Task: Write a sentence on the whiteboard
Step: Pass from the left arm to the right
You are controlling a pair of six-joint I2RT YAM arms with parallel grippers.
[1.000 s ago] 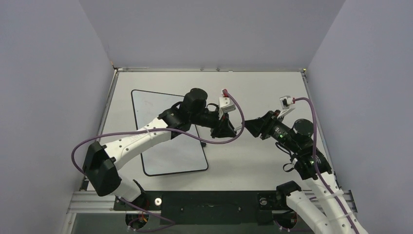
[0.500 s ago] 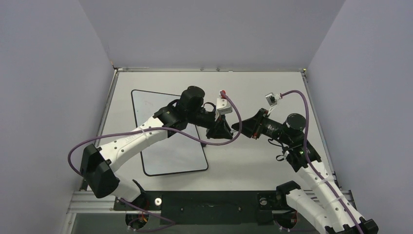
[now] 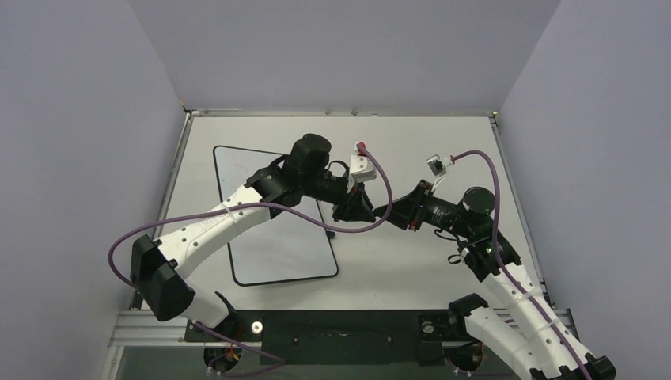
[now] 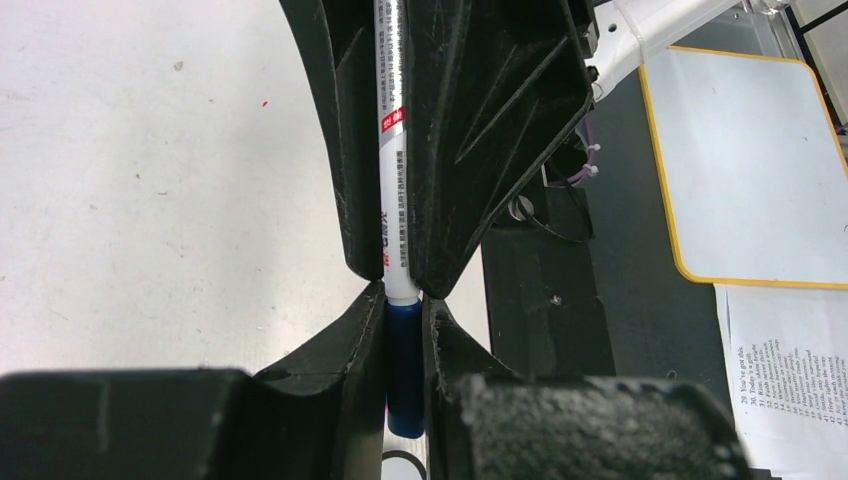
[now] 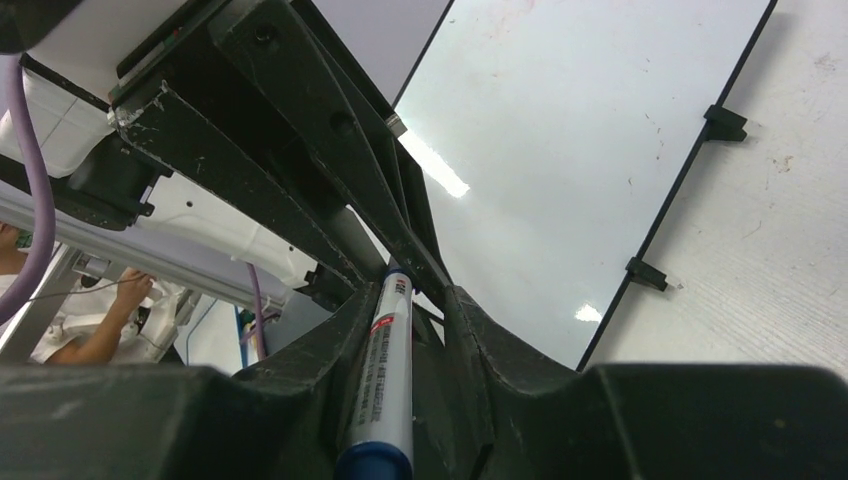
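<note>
Mid-table, my two grippers meet tip to tip around one marker pen [image 4: 394, 170], to the right of the whiteboard. My left gripper [image 4: 404, 300] is shut on the pen's blue cap [image 4: 405, 370]. My right gripper [image 5: 410, 295] is part open around the white barrel [image 5: 390, 380], which carries red and grey print. From above, the left gripper [image 3: 362, 210] and the right gripper [image 3: 389, 212] point at each other. The whiteboard [image 3: 277, 245] lies flat at left under the left arm. Its visible surface [image 5: 560, 150] is blank, so no sentence shows.
The board's black feet [image 5: 724, 122] stick out onto the grey table [image 3: 427, 150]. Purple cables [image 3: 380, 182] loop off both wrists. Beyond the table's near edge sit a yellow-rimmed board [image 4: 750, 170] and a printed sheet [image 4: 790, 380].
My right arm has swung left until its fingers reached the left gripper's tip and came around the pen's barrel. The left arm drew back slightly to the left.
</note>
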